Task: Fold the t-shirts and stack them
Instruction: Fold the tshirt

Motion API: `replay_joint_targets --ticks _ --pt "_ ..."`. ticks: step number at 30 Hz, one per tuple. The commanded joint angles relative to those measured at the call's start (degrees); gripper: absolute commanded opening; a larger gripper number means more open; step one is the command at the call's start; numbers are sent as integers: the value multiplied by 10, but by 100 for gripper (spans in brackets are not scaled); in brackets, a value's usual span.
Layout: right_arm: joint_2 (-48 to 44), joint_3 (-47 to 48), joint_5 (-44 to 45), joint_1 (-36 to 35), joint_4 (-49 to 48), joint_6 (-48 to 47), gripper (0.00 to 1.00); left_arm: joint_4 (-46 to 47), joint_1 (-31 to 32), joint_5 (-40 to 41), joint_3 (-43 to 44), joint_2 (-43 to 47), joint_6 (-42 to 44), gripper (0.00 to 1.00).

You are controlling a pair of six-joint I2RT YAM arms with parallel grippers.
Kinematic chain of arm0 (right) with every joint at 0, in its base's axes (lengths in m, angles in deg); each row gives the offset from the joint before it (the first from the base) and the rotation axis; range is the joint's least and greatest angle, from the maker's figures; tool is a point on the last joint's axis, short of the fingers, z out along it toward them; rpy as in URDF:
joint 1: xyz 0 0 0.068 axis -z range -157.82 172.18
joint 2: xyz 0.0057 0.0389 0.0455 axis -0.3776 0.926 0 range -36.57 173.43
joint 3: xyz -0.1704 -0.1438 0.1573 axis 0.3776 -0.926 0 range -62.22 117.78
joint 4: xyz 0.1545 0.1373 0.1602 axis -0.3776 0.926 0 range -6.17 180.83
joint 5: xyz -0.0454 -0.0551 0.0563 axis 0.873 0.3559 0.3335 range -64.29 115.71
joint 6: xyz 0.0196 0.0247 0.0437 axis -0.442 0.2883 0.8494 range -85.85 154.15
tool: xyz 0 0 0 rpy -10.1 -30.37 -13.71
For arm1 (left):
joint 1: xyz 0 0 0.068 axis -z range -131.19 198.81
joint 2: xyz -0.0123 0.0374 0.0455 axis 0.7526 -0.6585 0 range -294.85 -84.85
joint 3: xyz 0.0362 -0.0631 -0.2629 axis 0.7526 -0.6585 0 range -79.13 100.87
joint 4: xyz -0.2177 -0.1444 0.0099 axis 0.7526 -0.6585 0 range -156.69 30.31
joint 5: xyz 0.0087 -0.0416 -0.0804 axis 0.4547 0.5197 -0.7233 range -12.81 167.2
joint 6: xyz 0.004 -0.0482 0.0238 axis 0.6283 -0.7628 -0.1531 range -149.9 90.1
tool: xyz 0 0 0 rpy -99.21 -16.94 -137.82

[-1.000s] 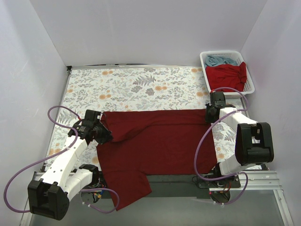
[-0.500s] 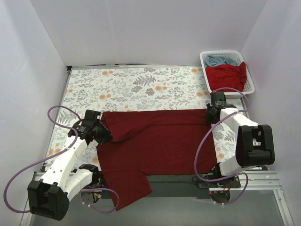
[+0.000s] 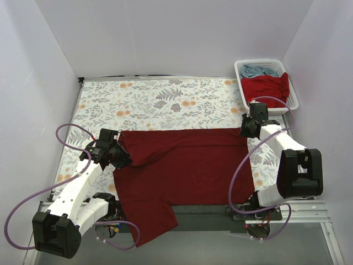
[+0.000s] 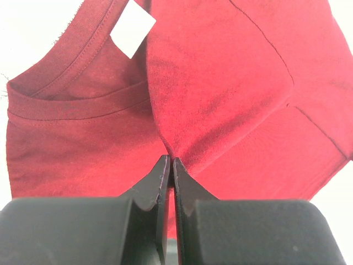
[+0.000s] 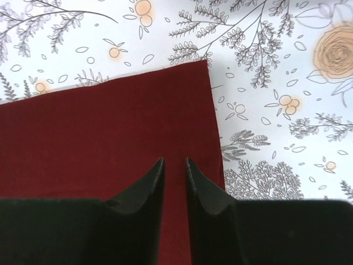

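Observation:
The large dark maroon t-shirt (image 3: 187, 160) lies spread across the near half of the table, with one sleeve hanging over the front edge. My left gripper (image 3: 122, 158) is shut on a fold of it near the collar; in the left wrist view the cloth (image 4: 220, 83) bunches up at the closed fingertips (image 4: 169, 160), and a white label (image 4: 132, 27) shows inside the neck. My right gripper (image 3: 244, 132) hovers over the shirt's far right corner (image 5: 110, 127). Its jaws (image 5: 175, 161) stand slightly open, with nothing pinched between them.
A white lattice basket (image 3: 292, 99) at the back right holds a brighter red t-shirt (image 3: 267, 88) and a light blue one (image 3: 258, 70). The floral table cloth (image 3: 165, 99) lies bare beyond the maroon shirt. White walls close in on three sides.
The right gripper has let go of the shirt's corner and drawn back a little towards the basket. The left arm and the shirt have not moved.

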Motion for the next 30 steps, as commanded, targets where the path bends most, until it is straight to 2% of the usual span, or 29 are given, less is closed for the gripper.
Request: replay_joint_targets --ticks 1,8,12,18,20,23,26,30 --pt "31 -13 -23 17 -49 18 27 1 2 5 16 5 6 0" --pt "60 -63 -16 37 -72 19 26 0 2 7 17 -1 7 0" --pt "34 -57 -21 37 -61 13 27 -3 2 8 23 -4 8 0" --pt "-12 -19 -55 36 -35 7 29 -4 2 8 37 -8 9 0" --pt "-24 -17 -105 29 -37 13 29 -4 2 6 42 -8 9 0" --pt "-35 -17 -161 -2 -49 18 29 -3 2 4 47 -9 11 0" --pt "-44 -22 -218 -69 -97 -1 30 -2 2 5 53 -14 17 0" --pt "-31 -12 -226 -219 -150 -27 30 18 3 12 61 -25 30 0"
